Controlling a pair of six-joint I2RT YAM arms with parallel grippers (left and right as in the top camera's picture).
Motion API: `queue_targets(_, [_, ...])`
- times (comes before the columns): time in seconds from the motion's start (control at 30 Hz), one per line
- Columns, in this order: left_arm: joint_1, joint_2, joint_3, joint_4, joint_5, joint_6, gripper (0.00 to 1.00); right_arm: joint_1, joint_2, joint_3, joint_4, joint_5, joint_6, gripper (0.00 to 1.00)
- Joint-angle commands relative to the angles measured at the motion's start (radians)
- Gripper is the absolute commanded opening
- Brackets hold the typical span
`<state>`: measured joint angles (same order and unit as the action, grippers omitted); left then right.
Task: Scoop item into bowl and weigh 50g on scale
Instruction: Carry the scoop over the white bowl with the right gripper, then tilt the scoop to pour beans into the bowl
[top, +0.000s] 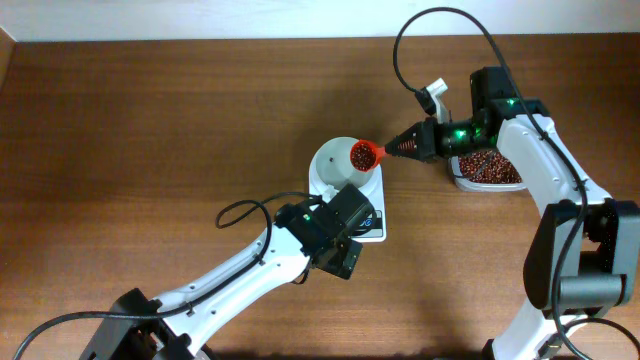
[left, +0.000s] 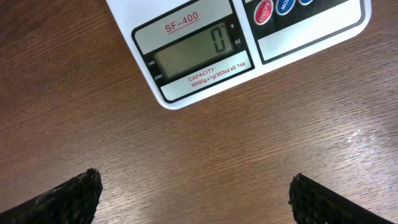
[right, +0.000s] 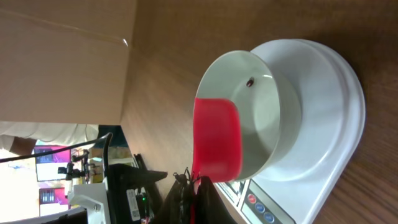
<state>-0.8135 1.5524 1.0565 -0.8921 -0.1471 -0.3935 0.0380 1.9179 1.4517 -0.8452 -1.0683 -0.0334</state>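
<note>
Right pincer (top: 390, 150) holds scoop (top: 362, 150), seemingly with beans (top: 367, 158), above the bowl (top: 328, 166).

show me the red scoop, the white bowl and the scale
red scoop (right: 216, 140): right wrist view, on its red outer wall
white bowl (right: 273, 127): right wrist view, on the bare inner wall
scale (left: 194, 53): left wrist view, on the grey display

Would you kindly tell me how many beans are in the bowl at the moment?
1: a lone bean on the bowl's inner wall. The red scoop covers part of the bowl, so more may be hidden.
</note>
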Motion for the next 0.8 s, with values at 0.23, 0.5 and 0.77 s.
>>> queue_targets(0.23, [-0.004, 0.006, -0.008, 0.001, -0.011, -0.006, 0.99, 0.095, -0.027, 0.182, -0.11, 0.271, -0.014, 0.04])
queue_targets(0.5, [-0.004, 0.006, -0.008, 0.001, -0.011, -0.006, 0.99, 0.159, -0.046, 0.273, -0.187, 0.425, -0.095, 0.04])
queue_targets(0.77, [-0.004, 0.006, -0.008, 0.001, -0.011, -0.006, 0.99, 0.209, -0.049, 0.306, -0.208, 0.483, -0.218, 0.04])
